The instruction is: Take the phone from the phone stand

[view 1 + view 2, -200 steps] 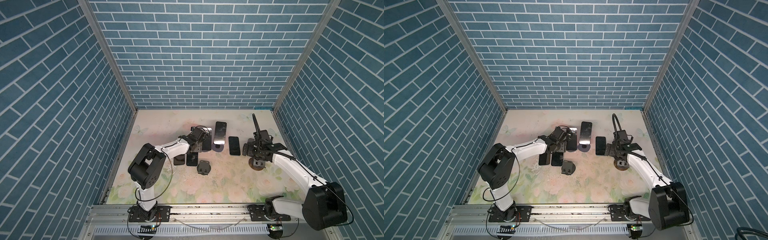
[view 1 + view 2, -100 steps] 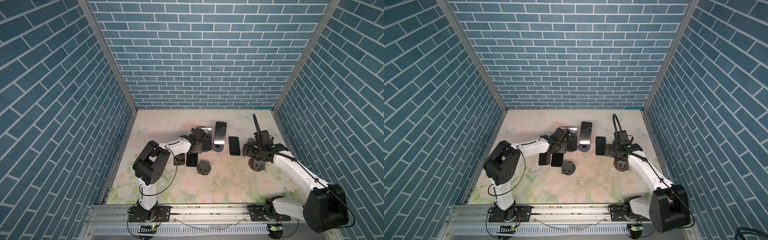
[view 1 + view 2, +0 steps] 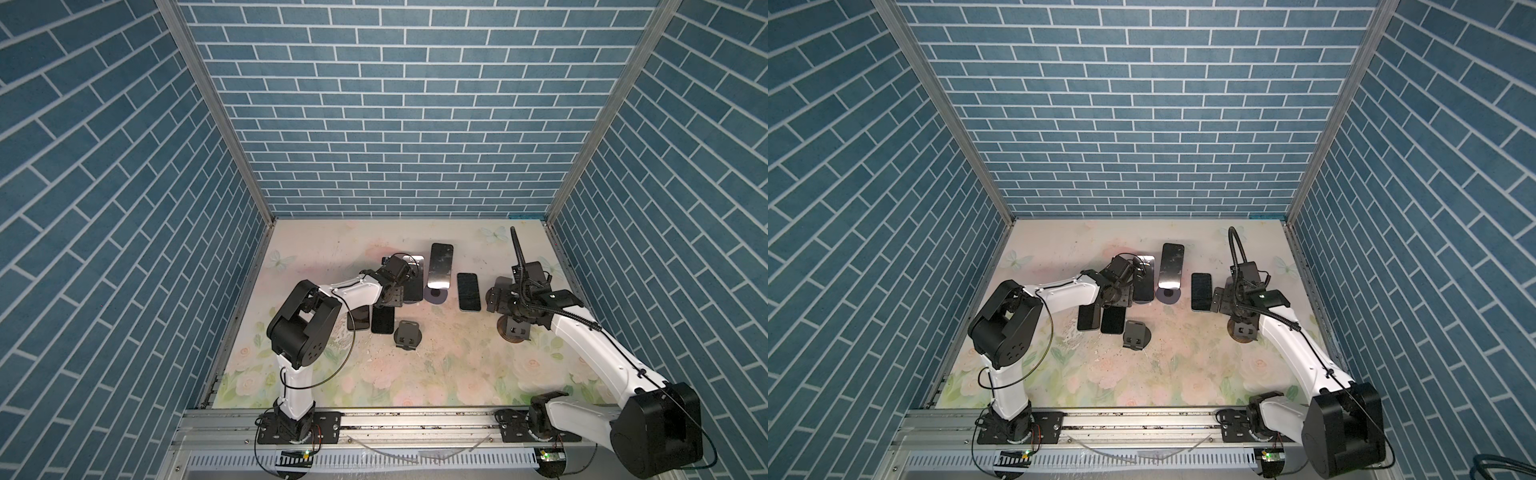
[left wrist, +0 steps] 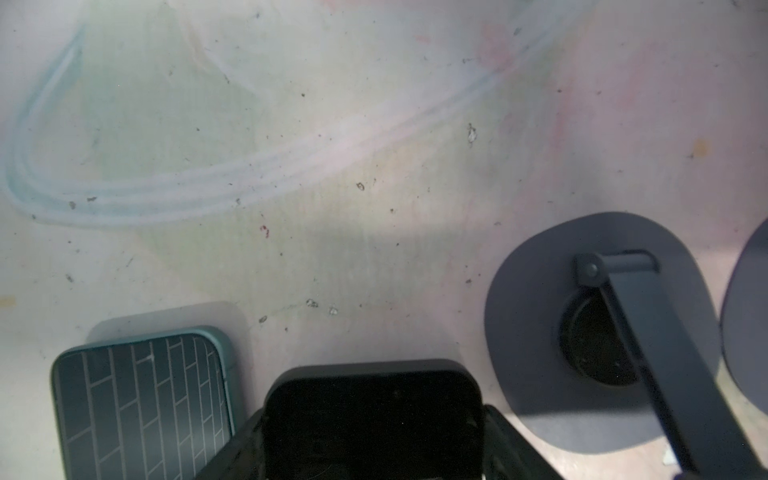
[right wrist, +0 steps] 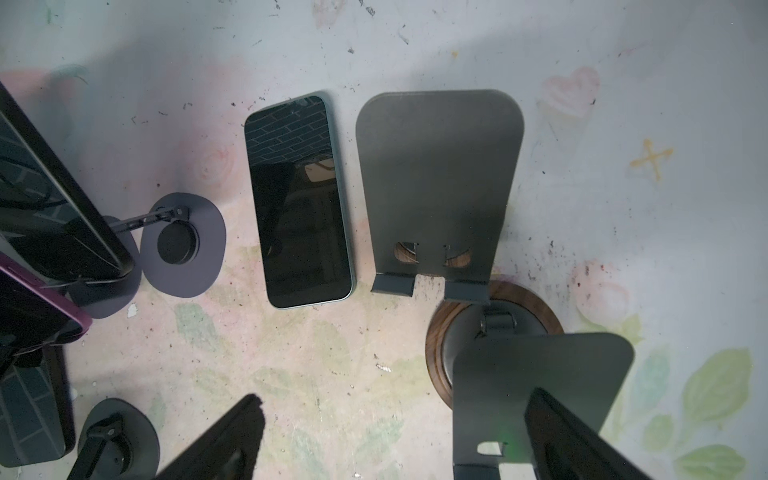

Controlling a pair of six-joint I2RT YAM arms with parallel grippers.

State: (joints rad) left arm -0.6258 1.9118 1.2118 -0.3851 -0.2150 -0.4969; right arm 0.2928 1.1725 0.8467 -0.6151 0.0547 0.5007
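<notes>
A black phone (image 4: 374, 419) sits between my left gripper's (image 4: 374, 465) fingers, which press on its two sides. In both top views that phone (image 3: 382, 322) (image 3: 1112, 322) lies flat on the floral table with my left gripper (image 3: 389, 297) (image 3: 1113, 300) over its far end. A small black phone stand (image 3: 408, 332) (image 3: 1136, 336) stands bare just right of it. My right gripper (image 5: 395, 449) (image 3: 509, 303) hangs open over a wooden-based stand (image 5: 548, 320) whose dark plate (image 5: 436, 187) holds nothing.
A teal-edged phone (image 4: 141, 403) (image 3: 358, 318) lies beside the held one. Another phone (image 3: 468, 291) (image 5: 299, 203) lies flat mid-table. A tall phone (image 3: 440, 264) leans on a purple-based stand (image 3: 436, 296); a further stand (image 4: 532, 332) stands close to my left gripper.
My left arm's elbow has swung up and to the right, while its gripper and the phone stay in about the same place. The right arm's elbow has moved down and a little to the right.
</notes>
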